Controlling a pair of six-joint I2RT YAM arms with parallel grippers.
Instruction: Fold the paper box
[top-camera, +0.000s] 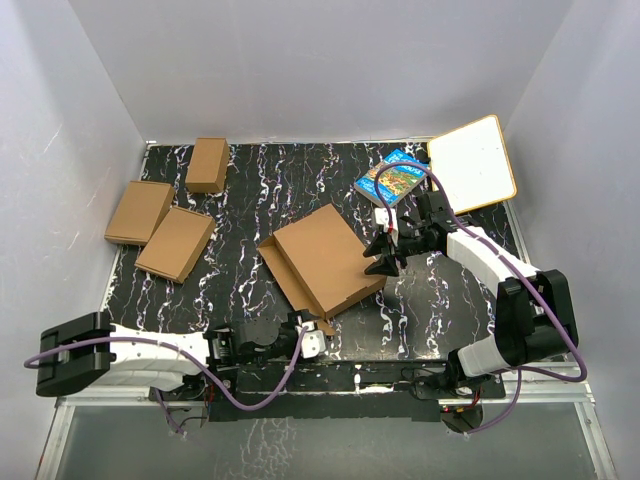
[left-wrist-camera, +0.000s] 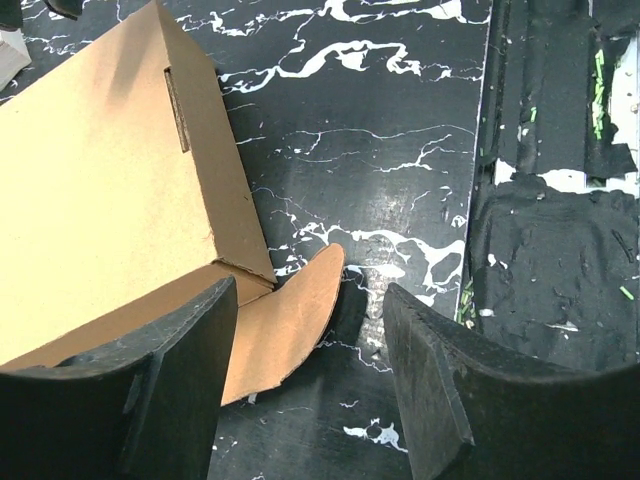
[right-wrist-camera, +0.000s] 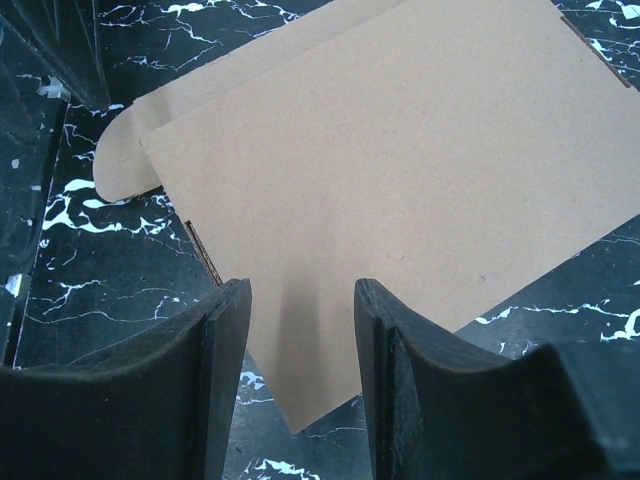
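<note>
**Box almost shut in the middle of the frame, with one tab left out at its lower corner**

You look to be on the closing step. The paper box (top-camera: 325, 258) lies at the centre of the overhead view on the marbled table (top-camera: 250, 200), plain brown, its top panel down flat and the whole thing turned askew to the frame. In the left wrist view a rounded tab (left-wrist-camera: 290, 320) lies out on the table at the box's lower corner, below a slot (left-wrist-camera: 178, 105) in the side wall. Your left gripper (left-wrist-camera: 312, 300) sits just beside that tab, fingers spread and holding nothing. Your right gripper (right-wrist-camera: 300, 300) is at the box's right edge, fingers spread above the panel's corner, not pinching it. By my judgement, the next move is to lift and tuck the tab while the right steadies the lid.
</note>
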